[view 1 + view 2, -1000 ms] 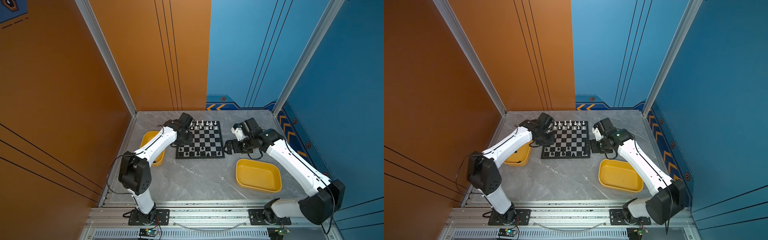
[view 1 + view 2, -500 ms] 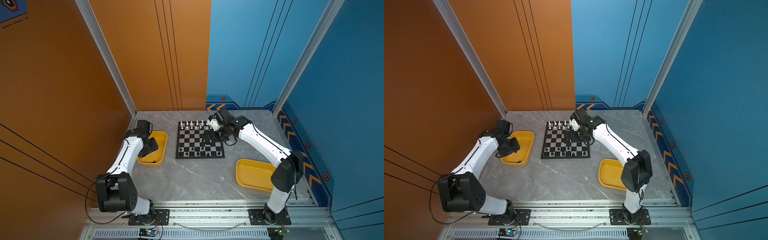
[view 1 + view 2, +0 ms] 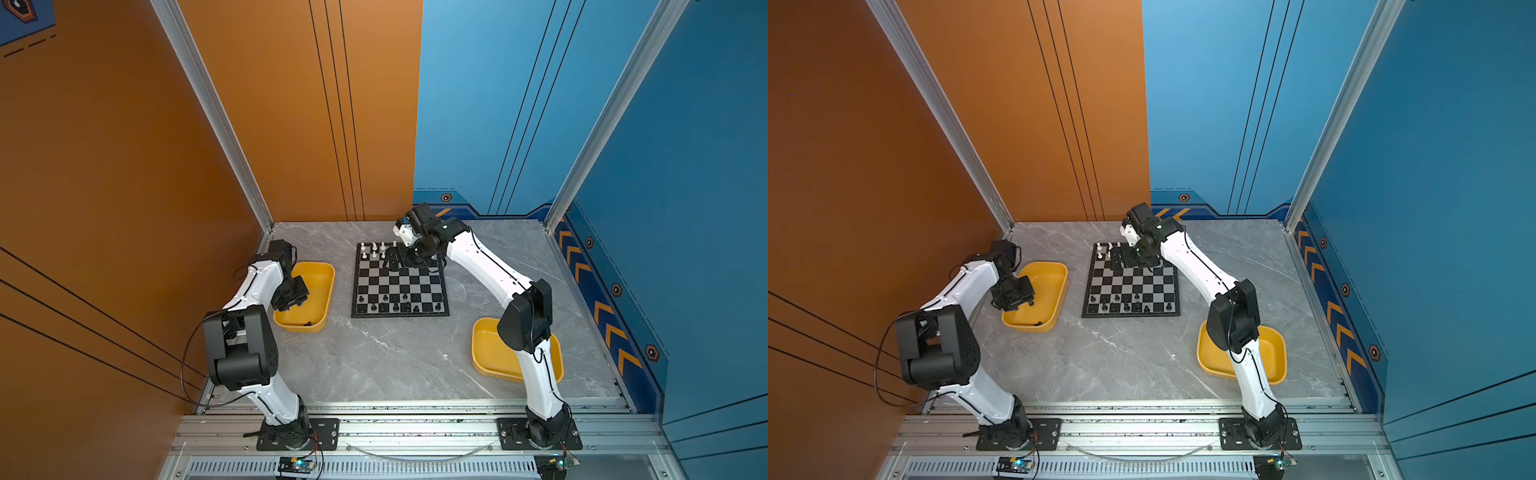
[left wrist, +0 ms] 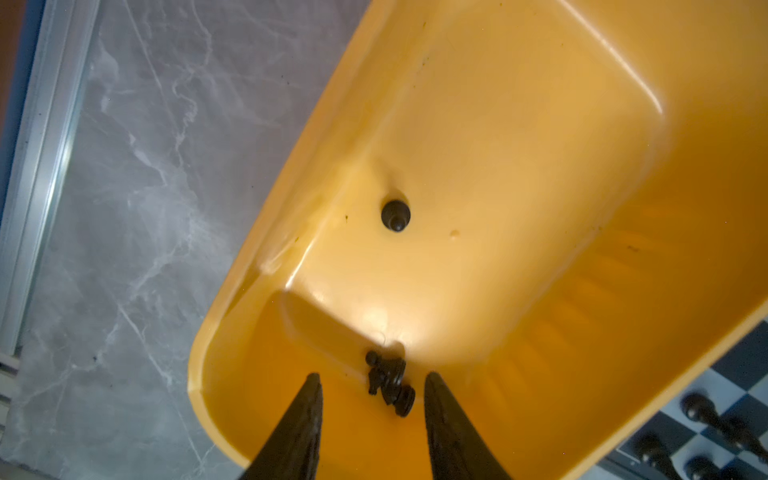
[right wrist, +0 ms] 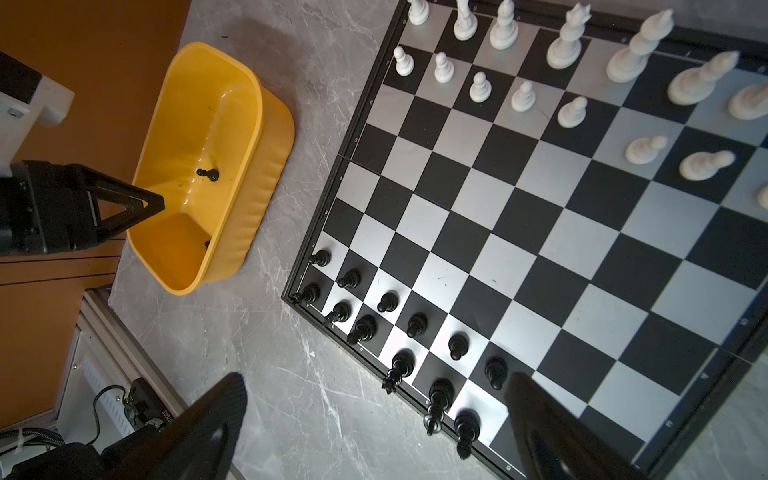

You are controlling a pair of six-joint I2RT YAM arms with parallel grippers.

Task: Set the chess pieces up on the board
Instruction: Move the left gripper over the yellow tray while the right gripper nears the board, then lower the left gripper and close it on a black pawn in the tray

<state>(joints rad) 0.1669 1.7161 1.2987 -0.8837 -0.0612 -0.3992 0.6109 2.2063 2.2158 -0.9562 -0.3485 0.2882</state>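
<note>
Watching the left gripper (image 4: 372, 374) poised inside the left tray (image 4: 519, 124), I see its fingers apart with a fallen black piece (image 4: 390, 384) lying between them, seemingly untouched and tucked close to the tray's end wall. That is my main worry: closing on a piece lying askew could pinch it off-centre, so it squirts away or rides up tilted and topples when set down, and the fingertips could scrape the wall on the way. A second black pawn (image 4: 395, 215) stands upright further along the tray floor. The right gripper (image 5: 376, 378) is spread wide and empty above the board (image 5: 498, 232); in a top view it hangs over the far rows, so a careless sideways sweep could bowl over the white pieces (image 5: 523, 95). Only the left wrist view shows the fallen piece against the fingers; in both top views it is a mere speck. The right wrist view shows the black pieces (image 5: 415, 324) ranked along the near edge with squares unfilled.
</note>
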